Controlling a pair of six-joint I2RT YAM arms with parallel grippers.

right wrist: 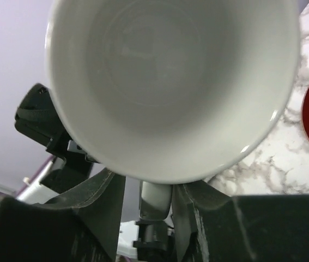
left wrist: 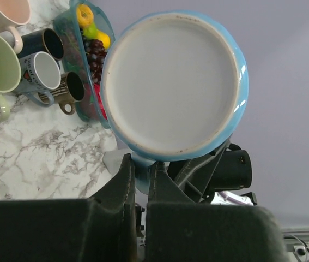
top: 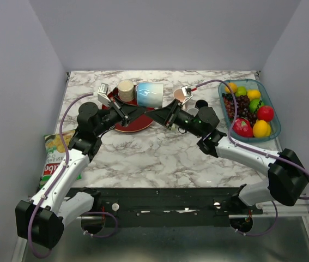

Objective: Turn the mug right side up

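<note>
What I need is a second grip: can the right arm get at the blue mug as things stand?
Likely yes: the right gripper sits at the mug, jaws straddling a pale part under its open rim; nothing blocks it.

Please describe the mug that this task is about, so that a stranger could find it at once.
On the marble table, find the red plate left of centre. Over its far edge a mug is tipped on its side. Unlike the other mugs, it is sideways, light blue outside, white inside.
</note>
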